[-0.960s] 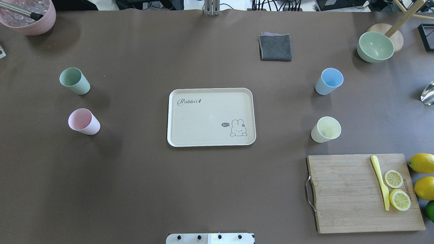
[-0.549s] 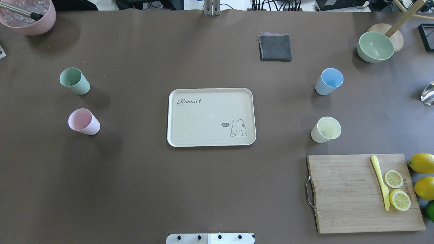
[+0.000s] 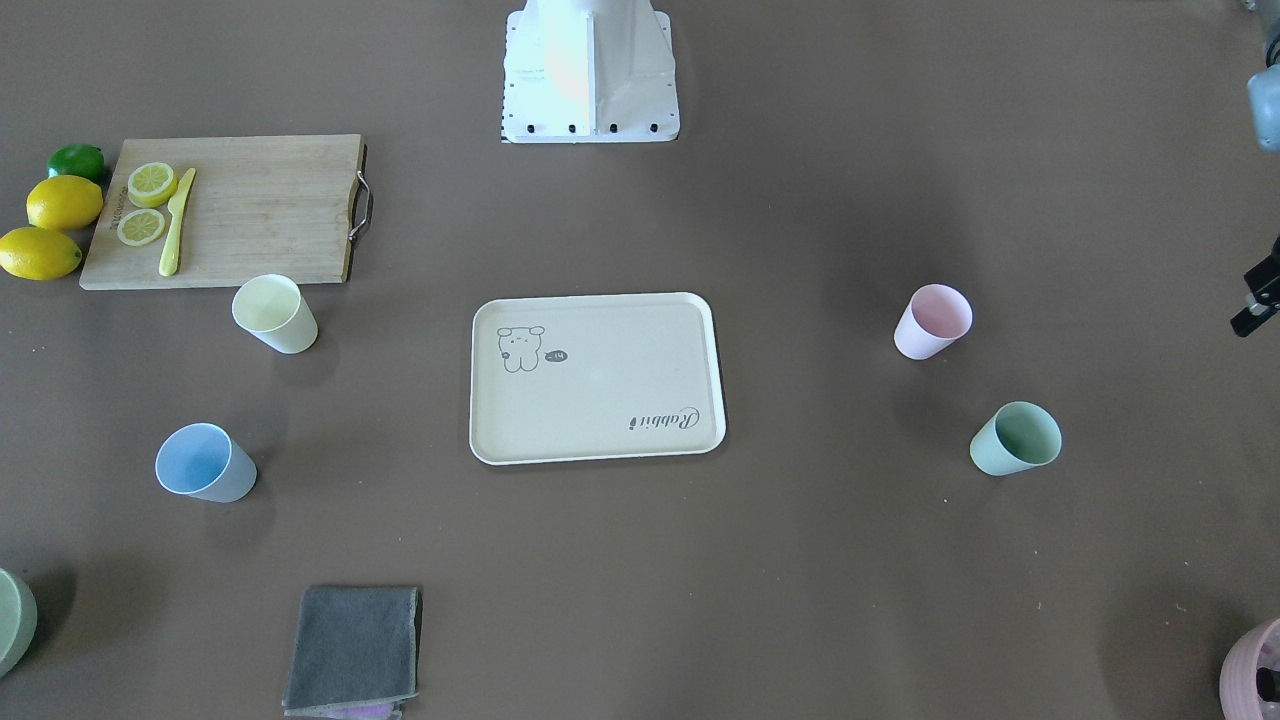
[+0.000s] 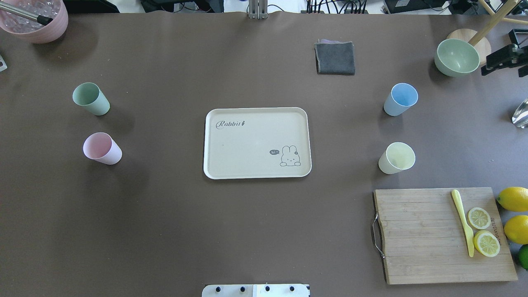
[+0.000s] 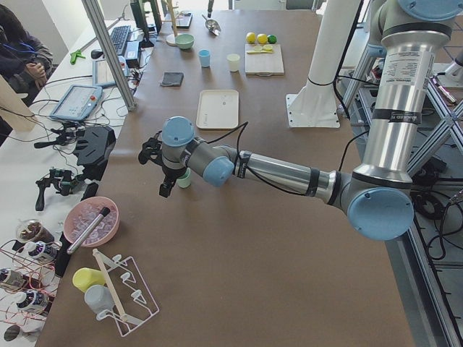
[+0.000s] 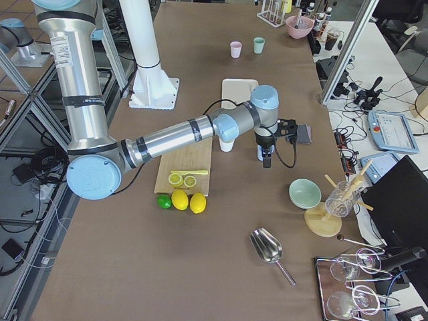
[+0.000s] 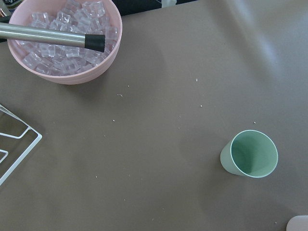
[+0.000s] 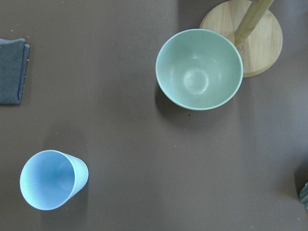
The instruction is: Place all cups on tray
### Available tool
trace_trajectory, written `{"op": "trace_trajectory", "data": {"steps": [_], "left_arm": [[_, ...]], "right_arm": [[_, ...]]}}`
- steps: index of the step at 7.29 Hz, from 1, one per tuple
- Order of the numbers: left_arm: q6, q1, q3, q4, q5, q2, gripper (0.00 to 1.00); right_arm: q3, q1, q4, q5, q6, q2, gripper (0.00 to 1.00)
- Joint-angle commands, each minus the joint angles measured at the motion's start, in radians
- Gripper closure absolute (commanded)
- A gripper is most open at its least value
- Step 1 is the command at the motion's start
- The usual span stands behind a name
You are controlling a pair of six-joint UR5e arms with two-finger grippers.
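The cream rabbit tray (image 4: 247, 144) lies bare at the table's middle. The mint green cup (image 4: 90, 98) and the pink cup (image 4: 102, 148) stand upright to its left. The blue cup (image 4: 400, 99) and the yellow cup (image 4: 396, 158) stand upright to its right. My left gripper (image 3: 1250, 310) shows only at the edge of the front view, high and out past the mint cup (image 7: 250, 154). My right gripper (image 4: 497, 61) pokes in at the overhead view's right edge, beyond the blue cup (image 8: 52, 179). Both are open.
A mauve pot of ice (image 4: 35, 18) sits at the far left. A grey cloth (image 4: 335, 57), a green bowl (image 4: 456, 57) and a wooden stand base (image 8: 260, 38) sit at the far right. A cutting board (image 4: 433, 235) with lemon slices and a knife lies near right.
The right gripper's black tip has come into the overhead view at the right edge, by the green bowl. The cups and the tray have not moved.
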Motion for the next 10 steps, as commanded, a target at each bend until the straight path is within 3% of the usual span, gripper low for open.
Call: {"op": "trace_trajectory", "data": {"steps": [1, 4, 5, 6, 7, 8, 9, 10], "left_arm": [[-0.099, 0.109, 0.123, -0.023, 0.036, -0.111, 0.01], [-0.216, 0.249, 0.255, -0.203, 0.173, -0.142, 0.02], [-0.23, 0.269, 0.268, -0.227, 0.183, -0.142, 0.1], [-0.238, 0.277, 0.268, -0.229, 0.183, -0.139, 0.35], [-0.239, 0.278, 0.269, -0.229, 0.182, -0.139, 0.68], [-0.241, 0.285, 0.266, -0.229, 0.182, -0.138, 0.94], [-0.265, 0.298, 0.263, -0.251, 0.182, -0.132, 1.0], [-0.321, 0.301, 0.256, -0.285, 0.18, -0.131, 1.0]], "right_arm": [[-0.069, -0.077, 0.003, -0.042, 0.041, 0.067, 0.0], [-0.076, -0.088, 0.003, -0.042, 0.043, 0.064, 0.0], [-0.074, -0.089, 0.005, -0.041, 0.043, 0.062, 0.0], [-0.072, -0.091, 0.005, -0.041, 0.043, 0.061, 0.0], [-0.074, -0.091, 0.003, -0.041, 0.043, 0.061, 0.0], [-0.074, -0.091, 0.003, -0.041, 0.043, 0.059, 0.0], [-0.076, -0.092, 0.005, -0.041, 0.043, 0.058, 0.0], [-0.076, -0.092, 0.005, -0.042, 0.043, 0.058, 0.0]]}}
